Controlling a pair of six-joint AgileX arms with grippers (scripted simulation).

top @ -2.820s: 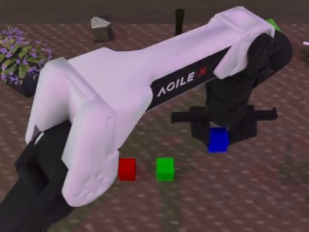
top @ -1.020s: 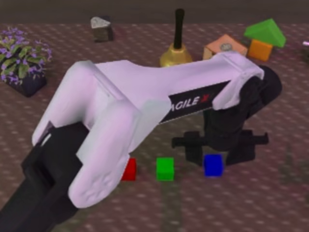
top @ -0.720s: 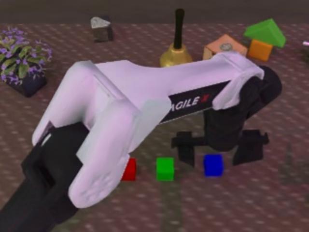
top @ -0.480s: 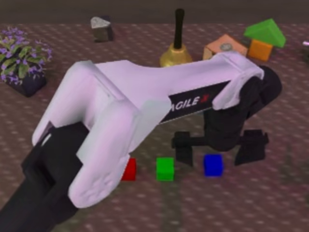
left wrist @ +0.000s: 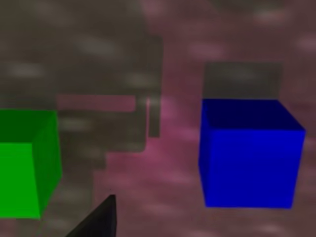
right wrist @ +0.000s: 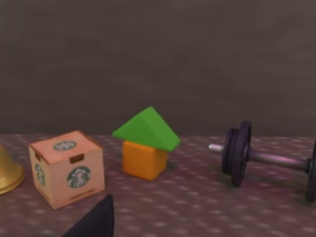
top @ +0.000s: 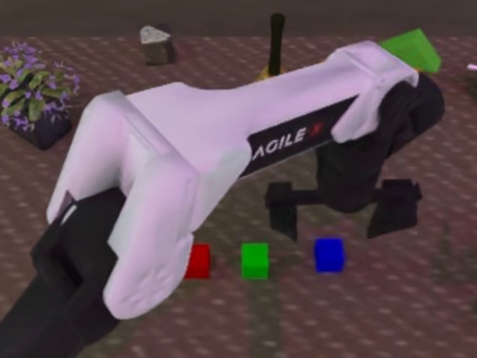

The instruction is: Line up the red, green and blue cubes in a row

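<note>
1. The red cube (top: pixel 198 262), green cube (top: pixel 255 260) and blue cube (top: pixel 329 254) sit in a row toward the table's near edge, around mid-width; blue stands slightly farther from green than green from red.
2. Left gripper (top: pixel 343 216) hangs just above and behind the blue cube, fingers spread wide, gripping nothing.
3. By my reading, the placing step is over: all three cubes rest on the table, so the next move calls only for lifting clear without nudging blue.
4. The left arm covers part of the red cube and most of the brass bell (top: pixel 276 45).
5. Right gripper is out of the top view; its wrist camera faces the peach emblem box (right wrist: pixel 66 168), wedge-topped orange block (right wrist: pixel 144 159) and dumbbell (right wrist: pixel 266 159), and I cannot tell its fingers.
</note>
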